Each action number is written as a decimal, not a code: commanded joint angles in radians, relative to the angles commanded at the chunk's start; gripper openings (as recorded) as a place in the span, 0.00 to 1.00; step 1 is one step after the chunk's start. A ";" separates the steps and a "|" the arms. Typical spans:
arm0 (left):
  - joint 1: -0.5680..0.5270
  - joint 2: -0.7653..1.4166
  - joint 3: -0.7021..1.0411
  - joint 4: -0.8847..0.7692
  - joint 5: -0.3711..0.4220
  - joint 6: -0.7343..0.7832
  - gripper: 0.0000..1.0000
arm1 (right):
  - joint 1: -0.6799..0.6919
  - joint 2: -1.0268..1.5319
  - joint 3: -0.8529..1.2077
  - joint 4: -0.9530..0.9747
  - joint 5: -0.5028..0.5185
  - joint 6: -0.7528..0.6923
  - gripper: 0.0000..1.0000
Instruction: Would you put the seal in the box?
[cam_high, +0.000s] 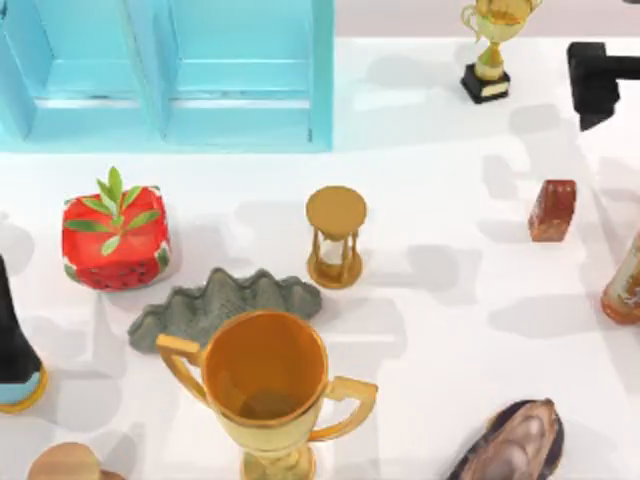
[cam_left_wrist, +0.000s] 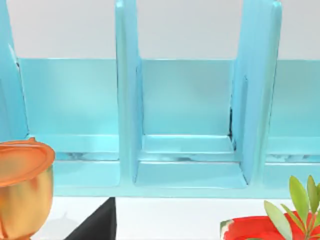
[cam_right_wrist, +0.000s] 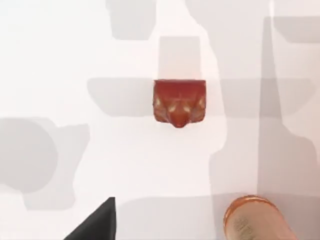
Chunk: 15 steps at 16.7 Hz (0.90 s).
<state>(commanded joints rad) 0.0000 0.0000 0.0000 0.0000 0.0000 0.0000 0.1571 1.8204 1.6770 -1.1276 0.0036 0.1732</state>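
Top view: the seal (cam_high: 552, 210) stands upright at right of centre, apart from the bottle (cam_high: 626, 282) at the right edge; the box (cam_high: 170, 75) fills the upper left. My right arm (cam_high: 600, 80), upper right, is much the nearer.

Left wrist view: box compartments ahead.

Right wrist view: the seal sits upper centre, directly below; how the jaws stand I cannot tell

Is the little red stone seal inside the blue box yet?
No, it is still out. The seal stands upright on the white table, far right of the blue box.
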 joint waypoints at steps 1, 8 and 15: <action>0.000 0.000 0.000 0.000 0.000 0.000 1.00 | 0.007 0.077 0.071 -0.047 0.000 0.007 1.00; 0.000 0.000 0.000 0.000 0.000 0.000 1.00 | 0.037 0.422 0.395 -0.259 0.000 0.041 1.00; 0.000 0.000 0.000 0.000 0.000 0.000 1.00 | 0.033 0.443 0.412 -0.268 0.000 0.042 1.00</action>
<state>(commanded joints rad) 0.0000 0.0000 0.0000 0.0000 0.0000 0.0000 0.1905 2.2632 2.0890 -1.3954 0.0036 0.2150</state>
